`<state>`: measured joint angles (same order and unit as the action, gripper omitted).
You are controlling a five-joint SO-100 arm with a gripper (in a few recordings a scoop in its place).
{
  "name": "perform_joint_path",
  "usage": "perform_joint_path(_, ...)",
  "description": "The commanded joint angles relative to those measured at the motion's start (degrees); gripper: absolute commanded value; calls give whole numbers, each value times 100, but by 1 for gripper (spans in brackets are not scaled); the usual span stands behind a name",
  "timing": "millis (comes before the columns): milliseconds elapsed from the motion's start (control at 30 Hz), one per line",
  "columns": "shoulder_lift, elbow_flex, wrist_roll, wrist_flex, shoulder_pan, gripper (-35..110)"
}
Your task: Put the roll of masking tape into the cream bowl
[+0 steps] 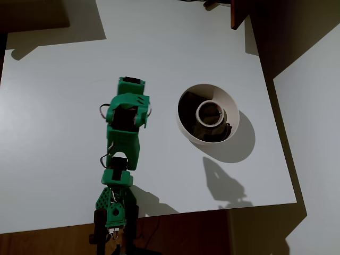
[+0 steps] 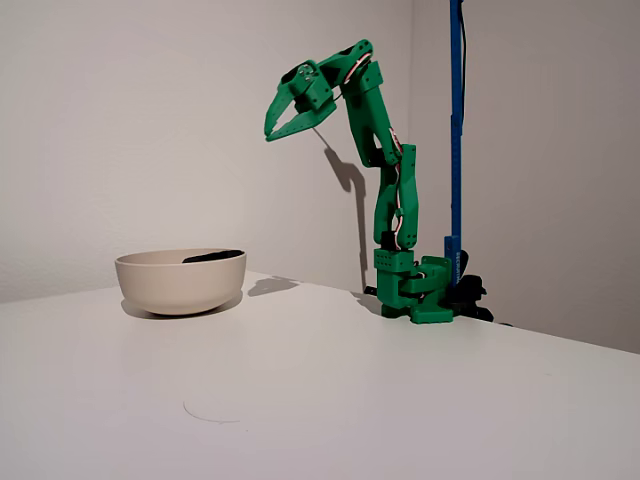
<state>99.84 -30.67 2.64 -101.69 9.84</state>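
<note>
Where the overhead camera looks down, the small cream-white masking tape ring with its brown cardboard core (image 1: 211, 112) already lies inside the round cream bowl (image 1: 187, 126), so the task looks done. In the fixed view, the green two-finger gripper (image 2: 277, 122) hangs high above the white table (image 2: 330, 400), jaws shut and empty.

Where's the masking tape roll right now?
In the overhead view the roll of masking tape lies inside the cream bowl, right of the green arm; the gripper hangs high above the table, holding nothing.
</note>
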Motion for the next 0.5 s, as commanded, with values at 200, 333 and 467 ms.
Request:
perform_joint_path(200, 1310, -1239, 132, -448, -1020, -8)
perform_joint_path(333, 2171, -2760, 149, 97, -1160, -8)
perform_joint_path(467, 3015, -4421, 79, 782, -1195, -8)
